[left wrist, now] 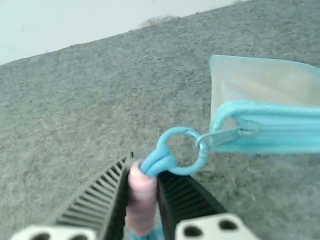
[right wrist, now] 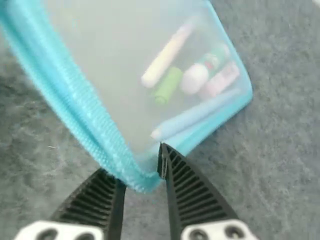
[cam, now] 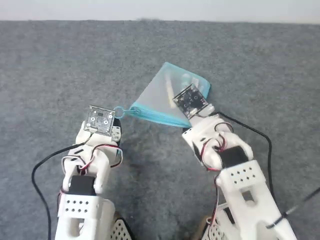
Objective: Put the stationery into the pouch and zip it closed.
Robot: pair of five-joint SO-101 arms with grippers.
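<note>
Now our left gripper [left wrist: 143, 174] pinches the zipper pull [left wrist: 158, 161] and our right gripper [right wrist: 136, 167] clamps a corner of the pouch [right wrist: 100, 55]. It stretches between them mid-tabletop [cam: 60, 60], stationery [right wrist: 192, 82] inside.

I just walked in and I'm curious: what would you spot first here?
A see-through blue pouch, held between two arms in the middle of the grey table. The left tool pinches the pink tag on its pull ring, and the right tool grips a corner at the other end. Colourful stationery shows inside.
</note>
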